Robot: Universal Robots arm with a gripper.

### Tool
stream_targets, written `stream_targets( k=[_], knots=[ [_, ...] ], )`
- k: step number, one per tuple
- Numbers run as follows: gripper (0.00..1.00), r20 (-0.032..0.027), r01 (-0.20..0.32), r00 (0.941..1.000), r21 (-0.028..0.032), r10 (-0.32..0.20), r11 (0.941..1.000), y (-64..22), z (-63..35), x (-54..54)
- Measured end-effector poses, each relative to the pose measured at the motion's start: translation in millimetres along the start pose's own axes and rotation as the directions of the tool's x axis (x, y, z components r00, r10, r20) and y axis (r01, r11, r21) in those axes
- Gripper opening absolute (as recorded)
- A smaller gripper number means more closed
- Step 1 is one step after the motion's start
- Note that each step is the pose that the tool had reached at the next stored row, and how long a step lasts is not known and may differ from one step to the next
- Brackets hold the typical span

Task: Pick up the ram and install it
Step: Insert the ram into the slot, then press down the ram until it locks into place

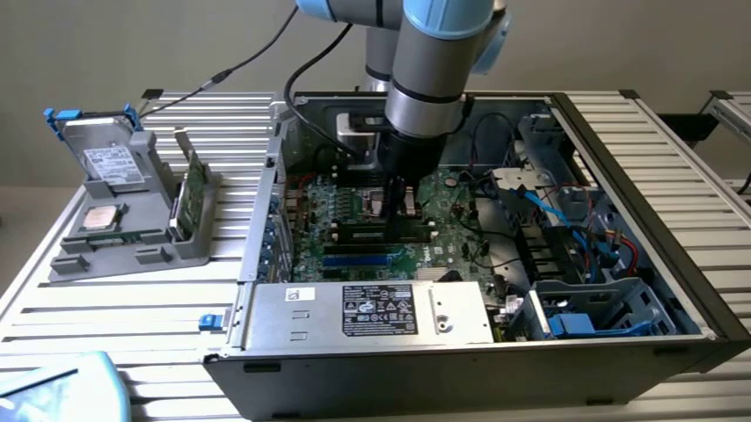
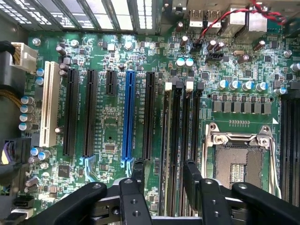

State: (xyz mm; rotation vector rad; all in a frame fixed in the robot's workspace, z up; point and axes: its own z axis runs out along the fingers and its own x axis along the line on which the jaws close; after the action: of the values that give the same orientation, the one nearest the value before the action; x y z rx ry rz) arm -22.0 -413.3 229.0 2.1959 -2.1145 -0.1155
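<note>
A: Where is the arm's black two-fingered gripper (image 1: 402, 207)?

B: Down inside the open black-and-grey computer case (image 1: 657, 220), low over the green motherboard (image 2: 117, 117). In the wrist view its fingers (image 2: 138, 174) are spread wide, one on each side of the bank of black memory slots (image 2: 187, 140). Nothing is clamped between them.

A: And the ram (image 2: 165, 140), the long, narrow green stick?

B: It looks to be standing edge-on in the outermost memory slot, on the side towards the long blue expansion slot (image 2: 127, 117). That puts it in the gap between the fingertips. From straight above it is only a thin line, so I cannot tell whether it is pressed fully home. Neither finger touches it.

A: What lies beside those slots?

B: On the side away from the blue slot is the silver-framed processor socket (image 2: 241, 150), just beside the memory bank.

A: And outside the case?

B: A grey plastic holder (image 1: 176, 251) sits on the slatted aluminium table (image 1: 118, 308), at the exterior view's left. It carries a square silver processor chip (image 1: 104, 217) lying flat and a wide green expansion card (image 1: 188, 189) standing on edge. Both are well apart from the gripper. A silver power-supply box (image 1: 364, 312) with a black label sits along the case's near edge.
</note>
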Motion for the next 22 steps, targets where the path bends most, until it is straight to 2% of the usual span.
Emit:
stream_targets(
  k=[6,7,8,9,11,12,14,16,22],
  knots=[
    [0.47,0.0002,0.000,1.0000,0.0001,0.000,1.0000,2.7,-6.3,0.0],
    [0.45,0.0002,0.000,1.0000,0.0002,0.000,1.0000,2.7,-6.3,-0.1],
    [0.38,0.0003,0.000,1.0000,0.0003,0.000,1.0000,2.7,-6.3,-0.1],
    [0.38,0.0002,0.000,1.0000,0.0003,0.000,1.0000,2.7,-6.3,0.0],
    [0.26,0.0001,0.000,1.0000,0.0002,0.000,1.0000,2.8,-6.4,0.0],
    [0.26,0.0001,0.000,1.0000,0.0002,0.000,1.0000,2.8,-6.4,0.0],
    [0.15,0.0001,0.000,1.0000,0.0002,0.000,1.0000,2.8,-6.4,0.0],
    [0.11,0.0001,0.000,1.0000,0.0002,0.000,1.0000,2.8,-6.4,0.0],
    [0.11,0.0001,0.000,1.0000,0.0002,0.000,1.0000,2.8,-6.4,0.0]
  ],
)
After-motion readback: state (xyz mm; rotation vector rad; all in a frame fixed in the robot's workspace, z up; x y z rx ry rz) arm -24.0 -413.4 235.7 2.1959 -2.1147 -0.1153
